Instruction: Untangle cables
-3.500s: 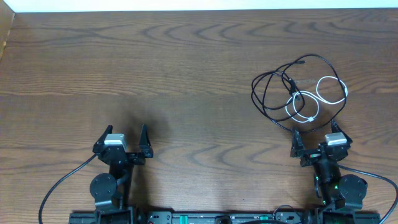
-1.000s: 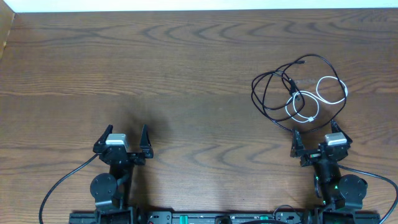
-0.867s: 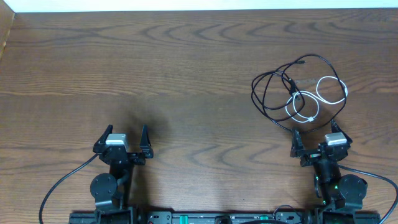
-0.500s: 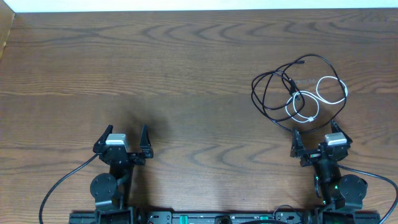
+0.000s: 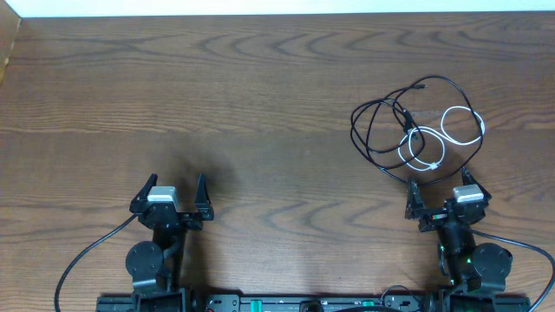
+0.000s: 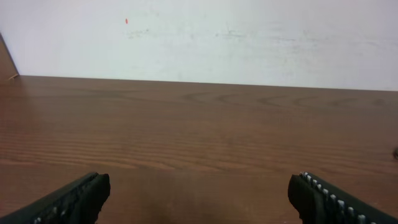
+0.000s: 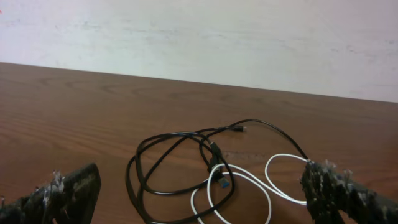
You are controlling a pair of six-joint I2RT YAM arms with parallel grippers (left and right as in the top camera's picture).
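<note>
Black cable (image 5: 403,116) and white cable (image 7: 286,155) lay tangled, bunched on the right side of the worktop (image 5: 260,104). Jaws of left gripper (image 5: 172,193) and right gripper (image 5: 444,195) gaped, empty

I see black cable (image 5: 403,115) and white cable (image 5: 444,124) looped over each other on the worktop (image 5: 260,104), right side. Right gripper (image 5: 443,194) is just beside them, jaws wide, empty. Left gripper (image 5: 172,191) is well apart, jaws wide, empty.

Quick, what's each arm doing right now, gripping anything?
Left end effector: open, holding nothing.
Right end effector: open, holding nothing.
</note>
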